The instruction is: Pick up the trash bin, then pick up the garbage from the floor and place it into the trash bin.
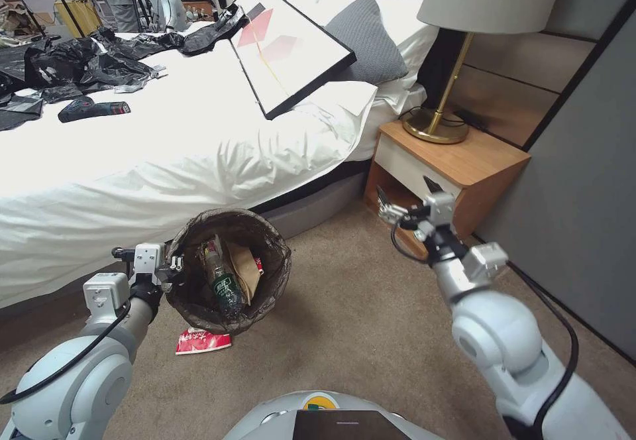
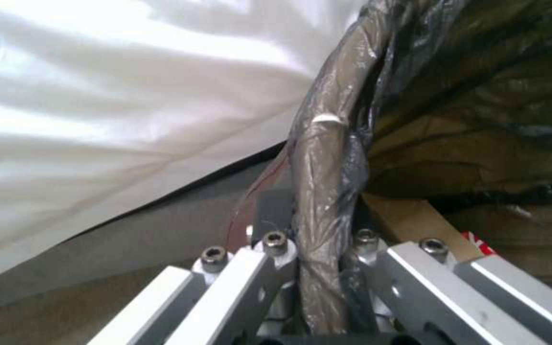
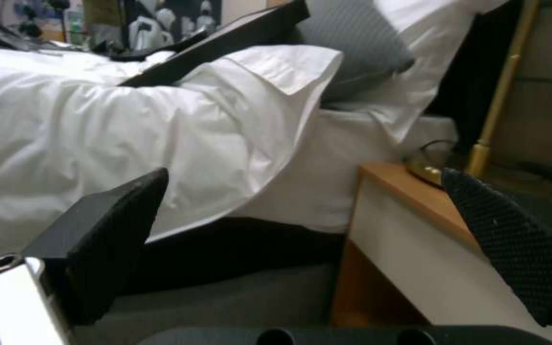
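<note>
Head view, nearest first: a red-and-white packet (image 1: 203, 341) lies on the carpet (image 1: 358, 334), under the bin (image 1: 228, 269). The left gripper (image 1: 173, 268) is clamped on the bin's left rim, holding it up to take litter. Farther right, the right gripper (image 1: 404, 207) hangs spread apart and empty by the nightstand (image 1: 464, 162).

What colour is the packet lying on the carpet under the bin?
Red and white; the packet shows best in the head view.
</note>
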{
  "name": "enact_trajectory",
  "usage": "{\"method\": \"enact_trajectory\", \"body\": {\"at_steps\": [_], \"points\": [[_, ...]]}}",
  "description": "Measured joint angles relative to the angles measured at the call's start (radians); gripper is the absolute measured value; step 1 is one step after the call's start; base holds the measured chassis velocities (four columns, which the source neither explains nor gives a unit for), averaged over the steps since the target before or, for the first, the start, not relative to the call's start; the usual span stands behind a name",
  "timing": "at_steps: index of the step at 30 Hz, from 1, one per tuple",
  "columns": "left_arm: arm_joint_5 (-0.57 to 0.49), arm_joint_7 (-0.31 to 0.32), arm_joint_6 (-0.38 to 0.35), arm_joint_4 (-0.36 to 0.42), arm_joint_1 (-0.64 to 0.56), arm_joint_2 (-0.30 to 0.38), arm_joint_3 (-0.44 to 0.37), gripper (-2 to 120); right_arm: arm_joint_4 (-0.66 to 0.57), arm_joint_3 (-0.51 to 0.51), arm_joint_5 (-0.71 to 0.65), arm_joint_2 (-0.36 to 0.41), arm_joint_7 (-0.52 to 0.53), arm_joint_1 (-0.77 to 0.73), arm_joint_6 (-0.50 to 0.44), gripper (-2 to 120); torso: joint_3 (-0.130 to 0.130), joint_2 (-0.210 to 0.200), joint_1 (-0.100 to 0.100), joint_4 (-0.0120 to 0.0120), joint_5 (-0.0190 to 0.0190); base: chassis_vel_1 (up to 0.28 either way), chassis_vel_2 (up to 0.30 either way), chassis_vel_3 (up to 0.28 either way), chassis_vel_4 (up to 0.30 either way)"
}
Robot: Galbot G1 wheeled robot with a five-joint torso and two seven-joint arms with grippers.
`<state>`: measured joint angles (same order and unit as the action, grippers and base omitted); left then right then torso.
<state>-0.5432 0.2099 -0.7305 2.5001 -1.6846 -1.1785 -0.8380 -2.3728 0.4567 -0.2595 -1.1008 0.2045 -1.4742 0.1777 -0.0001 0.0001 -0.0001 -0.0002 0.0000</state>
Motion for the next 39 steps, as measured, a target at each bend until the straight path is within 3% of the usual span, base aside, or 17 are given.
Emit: {"method": "enact_trajectory", "body": {"at_steps": [3, 9, 39], "points": [[-0.003, 0.002, -0.002, 0.0, -0.008, 0.001, -0.008, 0, 0.011, 0.019, 0.133, -0.113, -0.03, -0.125, -0.113, 100, 0.0, 0.0, 0.0, 0.0001, 0.0, 0.0, 0.0, 0.0, 0.0], [0.001, -0.001, -0.004, 0.0, -0.024, 0.001, -0.012, 0, 0.033, 0.034, 0.209, -0.2, -0.032, -0.209, -0.222, 100, 0.0, 0.0, 0.0, 0.0002, -0.0001, 0.0, 0.0, 0.0, 0.0], [0.021, -0.019, -0.005, 0.0, -0.053, -0.02, -0.021, 0, 0.02, 0.114, 0.119, -0.155, -0.069, -0.239, -0.213, 100, 0.0, 0.0, 0.0, 0.0003, 0.0001, 0.028, 0.028, 0.029, 0.031]]}}
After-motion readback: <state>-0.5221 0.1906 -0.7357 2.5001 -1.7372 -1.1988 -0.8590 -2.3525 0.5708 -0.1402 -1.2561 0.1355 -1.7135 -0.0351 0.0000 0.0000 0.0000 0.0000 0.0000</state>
